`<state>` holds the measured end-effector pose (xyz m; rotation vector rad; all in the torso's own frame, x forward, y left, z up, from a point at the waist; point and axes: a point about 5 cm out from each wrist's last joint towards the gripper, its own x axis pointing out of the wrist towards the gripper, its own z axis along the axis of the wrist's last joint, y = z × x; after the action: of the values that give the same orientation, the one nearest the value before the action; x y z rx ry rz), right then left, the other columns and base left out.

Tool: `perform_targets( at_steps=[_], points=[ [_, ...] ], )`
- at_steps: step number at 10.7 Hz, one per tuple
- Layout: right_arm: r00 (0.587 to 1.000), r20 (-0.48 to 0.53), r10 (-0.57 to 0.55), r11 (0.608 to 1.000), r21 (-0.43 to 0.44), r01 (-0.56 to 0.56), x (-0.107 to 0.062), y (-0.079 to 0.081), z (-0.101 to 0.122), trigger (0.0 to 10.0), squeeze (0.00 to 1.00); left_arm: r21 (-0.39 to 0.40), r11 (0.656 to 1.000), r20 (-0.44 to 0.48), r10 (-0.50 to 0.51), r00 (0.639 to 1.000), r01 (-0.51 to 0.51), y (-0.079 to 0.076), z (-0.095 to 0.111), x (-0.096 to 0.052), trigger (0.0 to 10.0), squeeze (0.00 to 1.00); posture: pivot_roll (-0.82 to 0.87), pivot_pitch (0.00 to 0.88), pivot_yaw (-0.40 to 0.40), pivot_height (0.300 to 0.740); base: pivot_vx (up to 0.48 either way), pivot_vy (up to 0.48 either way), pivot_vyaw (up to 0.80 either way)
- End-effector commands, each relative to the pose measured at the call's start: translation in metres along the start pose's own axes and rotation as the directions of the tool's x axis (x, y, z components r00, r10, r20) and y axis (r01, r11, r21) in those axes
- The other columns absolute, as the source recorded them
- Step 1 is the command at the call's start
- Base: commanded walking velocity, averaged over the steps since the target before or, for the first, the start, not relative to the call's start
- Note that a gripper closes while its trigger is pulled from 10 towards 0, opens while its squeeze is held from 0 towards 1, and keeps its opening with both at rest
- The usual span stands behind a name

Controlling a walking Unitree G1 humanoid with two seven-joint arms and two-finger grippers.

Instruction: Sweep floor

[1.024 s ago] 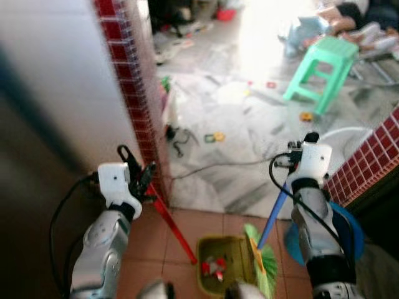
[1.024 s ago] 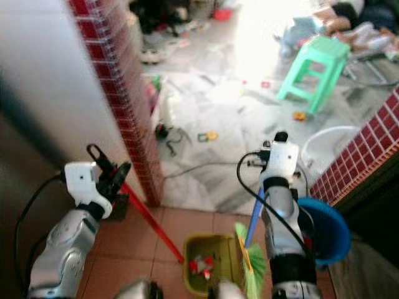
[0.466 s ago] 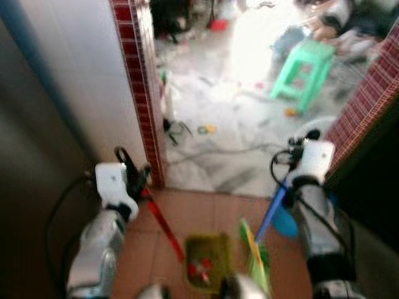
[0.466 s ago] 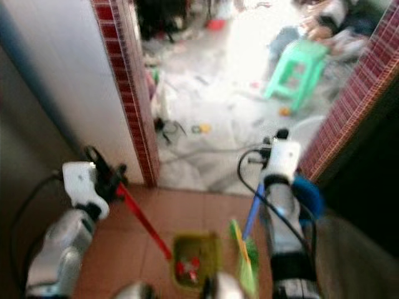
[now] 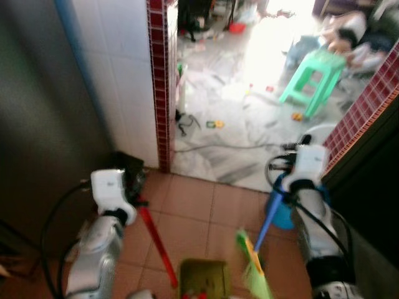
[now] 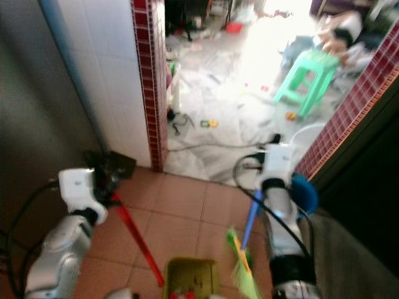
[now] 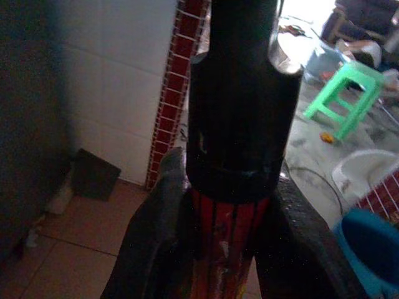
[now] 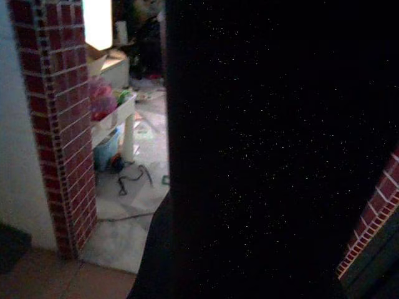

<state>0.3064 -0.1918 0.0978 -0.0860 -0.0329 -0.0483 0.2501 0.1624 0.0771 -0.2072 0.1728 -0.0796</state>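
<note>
The left gripper [image 5: 133, 187] is clamped on the dustpan handle [image 5: 154, 243], just inside the brick pillar [image 5: 163, 81]; the right gripper [image 5: 288, 180] grips the broom [image 5: 257, 249], fingers' state untellable; both look light and stiff, best held high.

On the floor [image 5: 193, 215] before the robot the dustpan [image 5: 202, 279] lies between the left end effector [image 5: 132, 185] and the right end effector [image 5: 292, 180], broom [image 5: 254, 271] just right of it, pillar [image 5: 163, 81] ahead left, stool [image 5: 314, 78] and a person [image 5: 340, 40] beyond.
</note>
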Motion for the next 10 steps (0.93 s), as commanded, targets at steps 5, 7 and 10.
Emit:
perform_targets(
  at_steps=[5,7,10],
  points=[
    [1.000,0.012,-0.008,1.000,0.026,0.008,0.010,0.010,0.004,10.0,0.00,0.036,0.997,0.089,-0.072,0.993,0.069,-0.010,0.023,0.014,10.0,0.00,-0.03,0.000,-0.032,0.740,0.000,0.000,-0.48],
    [1.000,0.019,-0.019,0.999,0.033,0.018,0.010,0.011,0.005,10.0,0.00,0.042,0.997,0.109,-0.076,0.991,0.072,-0.008,0.033,0.019,10.0,0.00,-0.03,0.000,-0.013,0.740,0.000,0.000,-0.80],
    [0.999,0.011,-0.051,0.999,0.016,0.051,0.007,0.002,0.002,10.0,0.00,0.010,0.995,0.092,-0.096,0.991,0.095,-0.009,0.026,0.016,10.0,0.00,-0.05,0.000,0.001,0.740,0.000,0.000,-0.80]
  ],
)
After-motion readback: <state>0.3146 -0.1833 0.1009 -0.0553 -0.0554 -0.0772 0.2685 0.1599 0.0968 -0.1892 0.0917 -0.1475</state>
